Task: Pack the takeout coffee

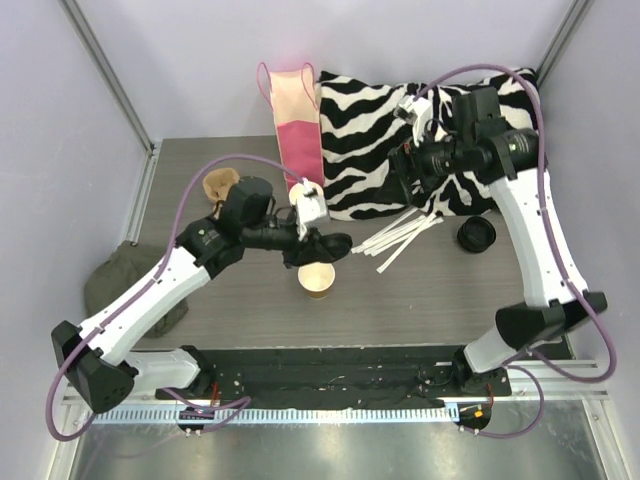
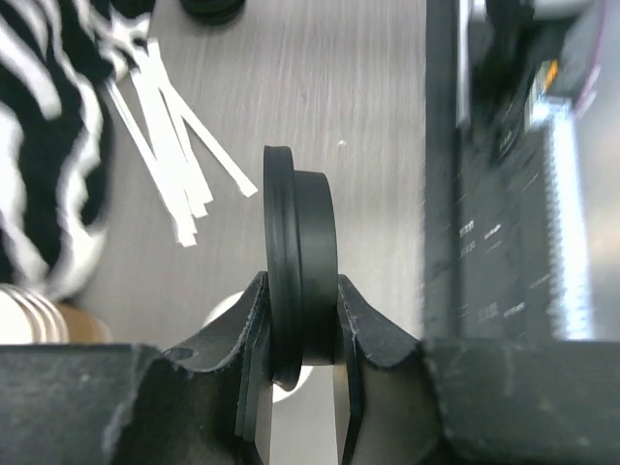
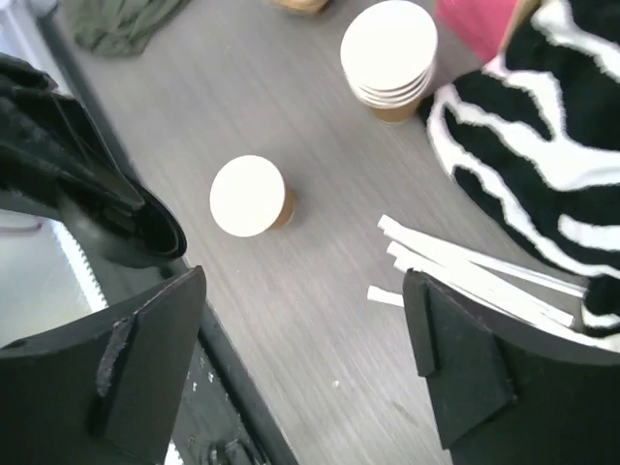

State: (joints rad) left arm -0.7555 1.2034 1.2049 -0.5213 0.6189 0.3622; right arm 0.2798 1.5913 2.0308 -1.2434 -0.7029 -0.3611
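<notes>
Top external view: black lid hard to separate from the black left gripper (image 2: 300,325); stack of paper cups (image 3: 389,53) hidden behind the left wrist.

Left wrist view: right half of frame blurred. Kraft-brown cup (image 1: 317,280) almost wholly covered by the fingers (image 2: 254,349), only a pale arc of rim showing beside them. Stack of paper cups cut off at the lower left edge. Second black lid (image 1: 476,234) cut off at the top edge.

Right wrist view: pink paper bag (image 1: 295,125) cut off at the top edge; zebra-print bag (image 1: 420,140) filling the upper right corner.

Left arm: stretched from lower left toward centre of the table (image 1: 420,300). Left gripper pinching the black lid (image 2: 300,242) on edge, one finger on each face, directly above the kraft-brown cup.

Right arm: raised at the right, elbow bent, wrist over the zebra-print bag. Right gripper (image 3: 300,358) spread wide, nothing between the fingers.

Kraft-brown cup: upright at centre of the table, mouth uncovered, left of the white strips (image 1: 400,235). Stack of paper cups: upright, just beside the zebra-print bag. Green cloth (image 1: 125,285) at the left edge.
</notes>
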